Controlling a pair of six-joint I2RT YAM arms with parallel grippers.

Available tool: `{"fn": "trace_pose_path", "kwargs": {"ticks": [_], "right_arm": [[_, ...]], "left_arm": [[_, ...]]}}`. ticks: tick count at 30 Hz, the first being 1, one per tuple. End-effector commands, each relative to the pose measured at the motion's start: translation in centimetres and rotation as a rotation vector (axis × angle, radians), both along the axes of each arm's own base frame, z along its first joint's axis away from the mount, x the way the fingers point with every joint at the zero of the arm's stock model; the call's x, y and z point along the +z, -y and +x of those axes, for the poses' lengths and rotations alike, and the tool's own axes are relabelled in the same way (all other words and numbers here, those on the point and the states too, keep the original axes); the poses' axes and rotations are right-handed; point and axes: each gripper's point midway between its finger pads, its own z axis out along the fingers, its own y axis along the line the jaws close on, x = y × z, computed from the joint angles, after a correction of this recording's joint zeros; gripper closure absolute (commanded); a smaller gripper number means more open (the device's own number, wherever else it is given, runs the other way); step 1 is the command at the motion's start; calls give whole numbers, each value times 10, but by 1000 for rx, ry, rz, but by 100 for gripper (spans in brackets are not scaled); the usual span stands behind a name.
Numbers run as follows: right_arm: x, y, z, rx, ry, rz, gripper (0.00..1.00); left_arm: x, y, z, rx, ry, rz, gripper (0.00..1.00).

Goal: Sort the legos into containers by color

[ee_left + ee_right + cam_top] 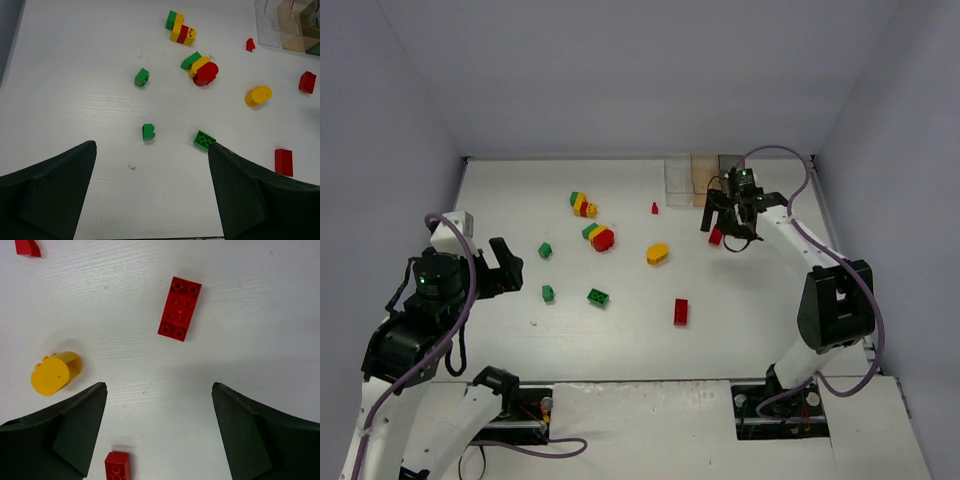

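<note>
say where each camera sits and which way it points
top external: above and behind the arms, looking down over the table; shows both arms, left hand, right hand.
left wrist: on the left arm, facing out over legos toward the containers; own fingers show.
right wrist: facing down at the table; own fingers show.
shared by wrists: long red brick, yellow round lego.

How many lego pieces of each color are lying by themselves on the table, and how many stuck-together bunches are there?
Loose green legos: 3
Loose red legos: 3
Loose yellow legos: 1
Mixed-colour clumps: 2
Total: 9
</note>
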Motion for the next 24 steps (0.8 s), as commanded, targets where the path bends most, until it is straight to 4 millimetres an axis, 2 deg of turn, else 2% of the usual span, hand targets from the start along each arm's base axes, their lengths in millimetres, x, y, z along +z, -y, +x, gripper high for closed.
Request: {"fn": "trace_pose_path", "kwargs": {"ticks": [1, 4, 7, 15, 19, 22, 24], "right_arm": [[-13, -3, 10, -10, -35, -15, 16], [-18, -2, 22, -79, -36, -17, 14], [-36, 2, 36, -156, -59, -38, 17], [-52, 8, 63, -275, -39, -62, 25], [-69, 7, 70, -286, -60, -73, 29], [-76, 9, 71, -307, -62, -87, 46], [-80, 10, 72, -304, -67, -97, 52]], "left_arm": [[11, 0, 2, 12, 33, -14, 13], [11, -3, 1, 22, 35, -5, 13], [12, -4, 0, 20, 34, 0, 13], [11, -6, -4, 22, 27, 5, 13], [7, -6, -5, 20, 18, 6, 13], [6, -6, -6, 22, 16, 6, 13], [5, -7, -6, 23, 15, 7, 13]]}}
